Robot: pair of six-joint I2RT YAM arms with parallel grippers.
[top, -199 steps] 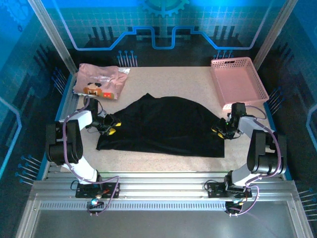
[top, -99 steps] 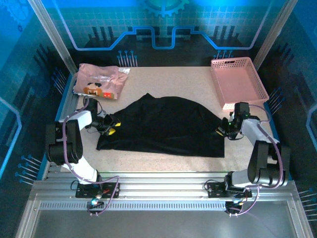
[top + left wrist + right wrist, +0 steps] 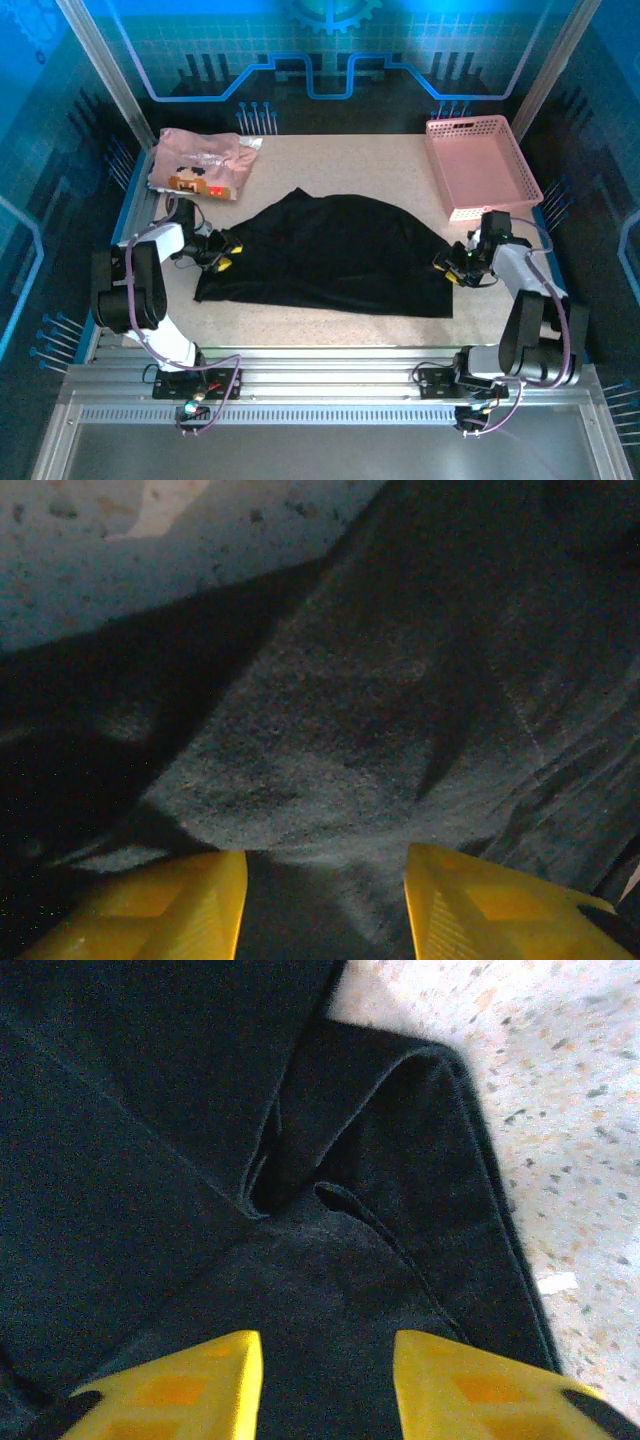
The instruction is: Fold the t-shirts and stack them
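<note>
The large black t-shirt [image 3: 330, 250] lies spread across the middle of the table, its top edge humped and uneven. My left gripper [image 3: 222, 255] sits low at the shirt's left edge. In the left wrist view it [image 3: 318, 910] is open, and a raised fold of black cloth [image 3: 330, 730] runs down into the gap. My right gripper [image 3: 452, 268] is at the shirt's right edge. There it [image 3: 328, 1380] is open over the black cloth [image 3: 150, 1160], close to a folded hem. The pale pink printed t-shirt [image 3: 195, 165] lies folded at the back left.
A pink plastic mesh basket [image 3: 480, 165] stands at the back right, just beyond the right arm. The speckled tabletop [image 3: 340, 165] shows behind the black shirt and in a strip along its front. Blue panel walls enclose the table.
The right arm's elbow has swung outward to the right, and its gripper has shifted slightly right at the shirt's edge. The left arm and both shirts have stayed about where they were.
</note>
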